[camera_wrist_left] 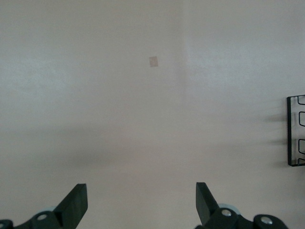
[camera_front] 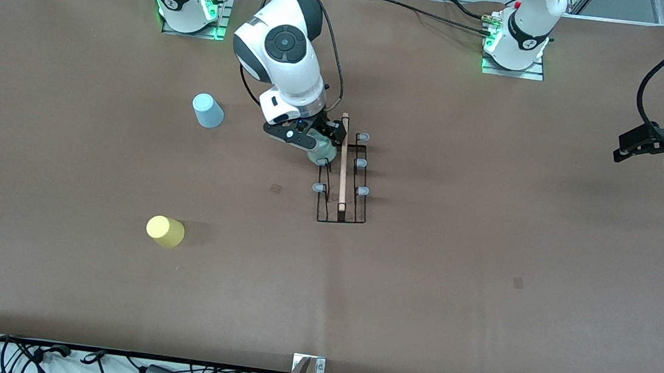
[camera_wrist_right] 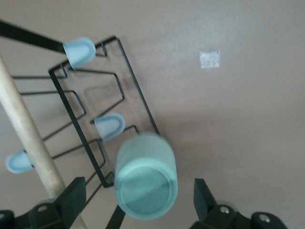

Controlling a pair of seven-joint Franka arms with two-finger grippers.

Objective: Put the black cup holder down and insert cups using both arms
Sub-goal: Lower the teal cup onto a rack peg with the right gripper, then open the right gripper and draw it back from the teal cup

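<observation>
Right hand (camera_wrist_right: 138,200), fingers spread, is hovering over the pale grey-green cup (camera_wrist_right: 145,176) sitting on a peg of the black cup holder (camera_front: 343,175). Left hand (camera_wrist_left: 142,202), also spread, is waiting well apart over bare surface (camera_front: 483,256).

The black cup holder (camera_front: 343,175) sits mid-table, two loose cups (camera_front: 208,111) (camera_front: 165,231) toward the right arm's end.

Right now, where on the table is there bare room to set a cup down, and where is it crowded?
Bare patches: the wide stretch between the black cup holder and the left pincer, and the strip nearer the camera than the yellow cup. Crowded: the holder's right-arm side, where the right pincer stands open by the grey-green cup on a peg. The blue cup stands beside that.
</observation>
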